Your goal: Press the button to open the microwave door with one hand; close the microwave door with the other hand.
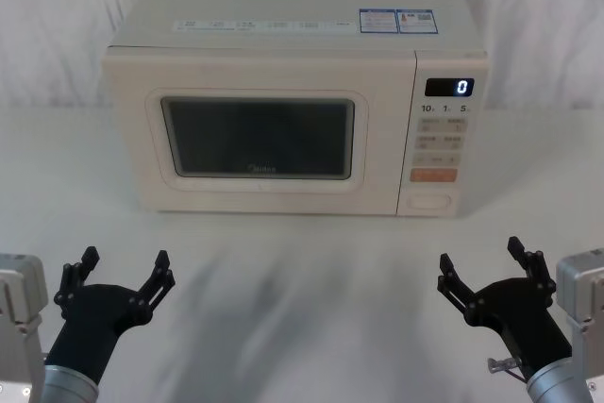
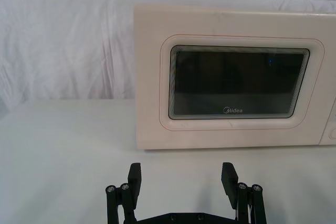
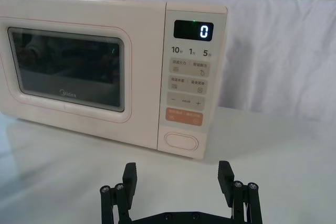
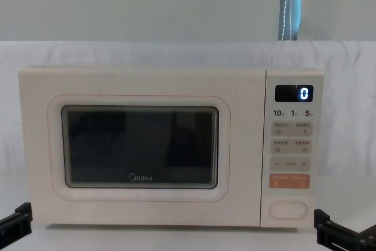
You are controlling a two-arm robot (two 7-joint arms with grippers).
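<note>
The cream microwave [image 1: 293, 44] stands at the back of the white table, its display reading "0". Its door [image 1: 257, 137], cream with a dark glass window and a Midea logo, is shut flush with the front; it also faces me as the door [image 4: 140, 148] in the chest view. The wide pill-shaped button [image 1: 429, 203] sits at the bottom of the control panel, below the orange key, and shows as the button [image 3: 181, 141] and the button [image 4: 288, 210]. My left gripper [image 1: 125, 269] hangs open near the front left, well short of the door. My right gripper [image 1: 486, 261] hangs open at the front right, short of the panel.
A white cloth hangs behind the table [image 1: 302, 271]. Bare tabletop lies between both grippers and the oven's front. A grey-blue strip [image 4: 289, 4] hangs on the wall behind the oven.
</note>
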